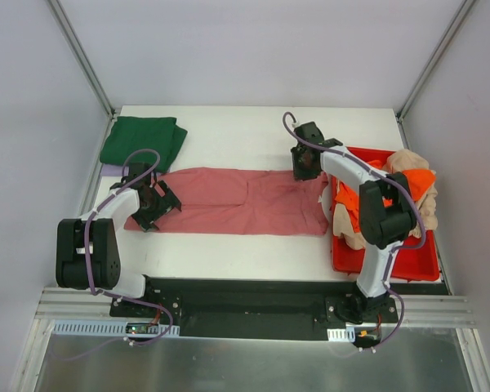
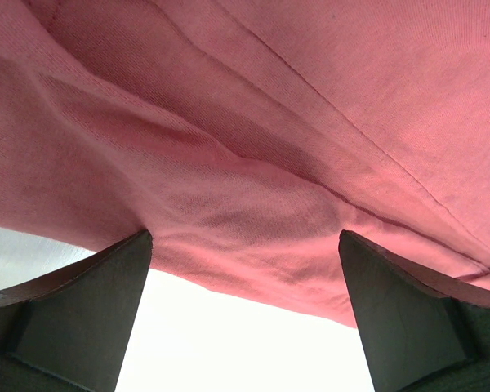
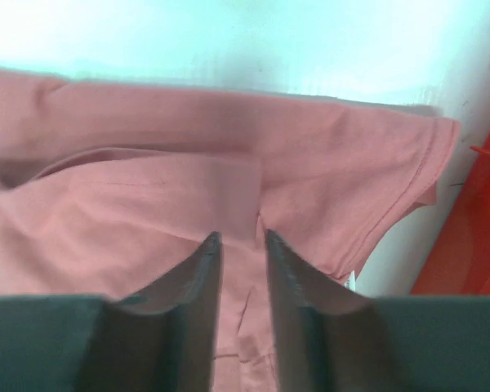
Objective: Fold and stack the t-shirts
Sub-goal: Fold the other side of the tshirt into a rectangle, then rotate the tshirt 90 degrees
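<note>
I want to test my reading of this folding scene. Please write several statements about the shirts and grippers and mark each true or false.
1. The rose-red t-shirt lies stretched out on the table. True.
2. An orange t-shirt is in the red bin. True.
3. The left gripper is shut. False: its jaws stand wide open at the rose-red t-shirt's left end.
4. The dark green t-shirt lies in the red bin. False: it lies folded at the table's back left corner.
</note>
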